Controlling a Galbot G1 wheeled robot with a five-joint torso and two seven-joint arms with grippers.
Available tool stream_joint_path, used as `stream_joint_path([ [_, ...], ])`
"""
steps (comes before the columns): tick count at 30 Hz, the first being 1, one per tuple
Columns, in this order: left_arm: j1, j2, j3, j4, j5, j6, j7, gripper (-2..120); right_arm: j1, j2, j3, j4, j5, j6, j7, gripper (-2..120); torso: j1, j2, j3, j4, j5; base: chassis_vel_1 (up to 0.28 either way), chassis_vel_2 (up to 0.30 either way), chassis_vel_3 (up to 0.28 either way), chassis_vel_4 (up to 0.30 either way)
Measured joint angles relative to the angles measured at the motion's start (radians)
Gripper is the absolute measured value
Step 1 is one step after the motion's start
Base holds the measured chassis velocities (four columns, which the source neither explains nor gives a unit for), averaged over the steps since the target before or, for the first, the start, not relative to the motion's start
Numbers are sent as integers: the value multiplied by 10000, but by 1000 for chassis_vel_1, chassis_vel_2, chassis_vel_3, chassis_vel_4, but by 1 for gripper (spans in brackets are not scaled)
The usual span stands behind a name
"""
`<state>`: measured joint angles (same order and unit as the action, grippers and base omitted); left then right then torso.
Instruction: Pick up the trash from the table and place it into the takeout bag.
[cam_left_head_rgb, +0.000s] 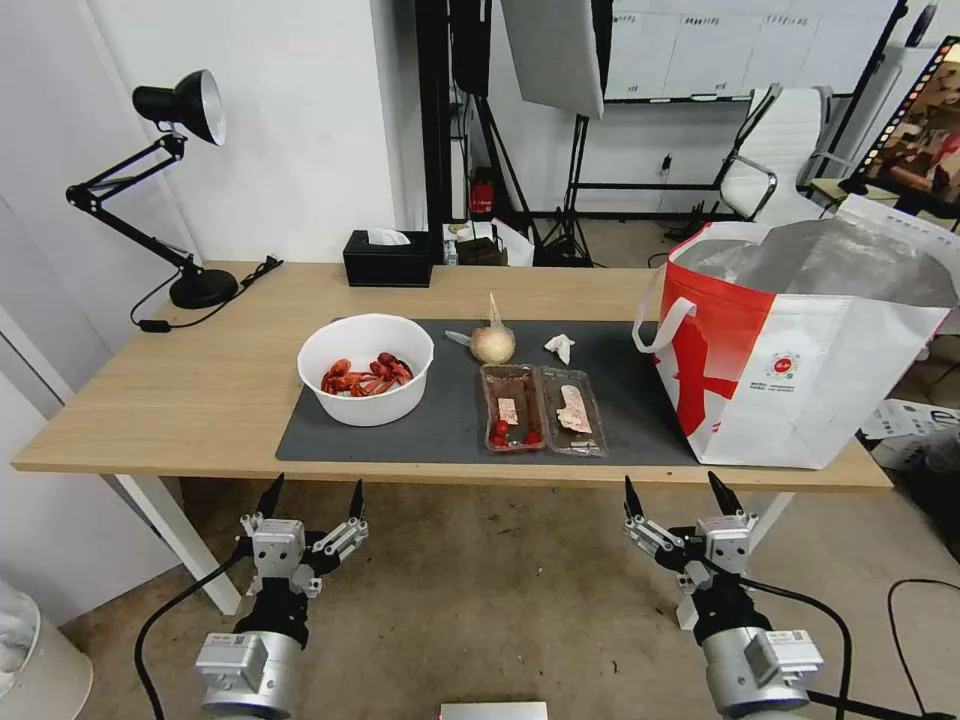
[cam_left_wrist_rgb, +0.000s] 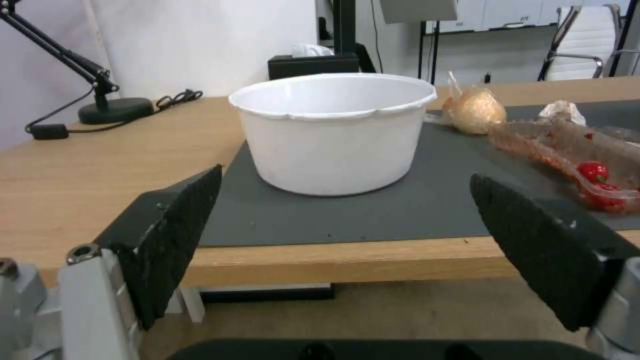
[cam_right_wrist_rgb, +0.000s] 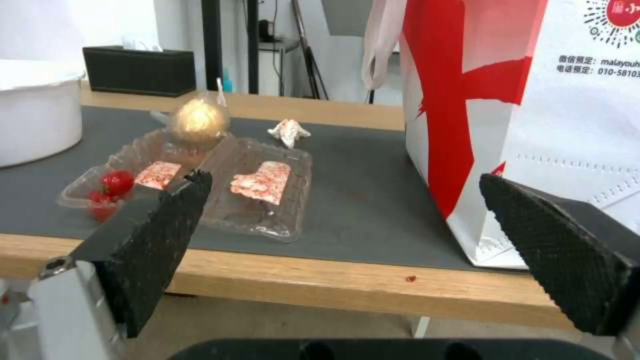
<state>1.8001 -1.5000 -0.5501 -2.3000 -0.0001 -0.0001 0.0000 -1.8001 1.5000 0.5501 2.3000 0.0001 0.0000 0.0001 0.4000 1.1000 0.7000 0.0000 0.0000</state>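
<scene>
Left gripper (cam_left_head_rgb: 311, 497): you will find it below the near edge of the desk (cam_left_head_rgb: 150, 400), fingers spread wide, holding nothing, on the bowl's side of the grey mat (cam_left_head_rgb: 450, 435).
Right gripper (cam_left_head_rgb: 682, 493): also below the near desk edge, fingers spread wide and empty, level with the gap between tray and bag.
White bowl (cam_left_head_rgb: 366, 368): stands on the mat's left end, red shells in its bottom. Judge it light and thin-walled; the rim may flex. Grip across the rim or wall and keep it upright, or the shells will spill. It sits straight ahead of the left gripper, above it and well apart.
Clear tray (cam_left_head_rgb: 543, 408): lies open and flat near the mat's front edge, right of the bowl. Expect thin, slippery, springy plastic; pinch one side edge. Loose red scraps may roll out.
Tan bundle (cam_left_head_rgb: 493, 342): behind the tray on the mat, twisted tip upward. Probably soft and light; take the body or the twist.
Crumpled tissue (cam_left_head_rgb: 560, 346): on the mat right of the bundle. Very light, compressible; a close pinch is needed.
Takeout bag (cam_left_head_rgb: 790, 370): stands open on the mat's right end, beyond the right gripper.
</scene>
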Motion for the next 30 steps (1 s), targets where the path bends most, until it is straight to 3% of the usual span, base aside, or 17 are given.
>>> stream_joint_path([
  [30, -101, 98, 71, 1, -132, 82, -124, 100, 112, -254, 52, 0, 300, -270, 13, 100, 0, 0, 0, 0, 1, 0, 0, 0, 0],
])
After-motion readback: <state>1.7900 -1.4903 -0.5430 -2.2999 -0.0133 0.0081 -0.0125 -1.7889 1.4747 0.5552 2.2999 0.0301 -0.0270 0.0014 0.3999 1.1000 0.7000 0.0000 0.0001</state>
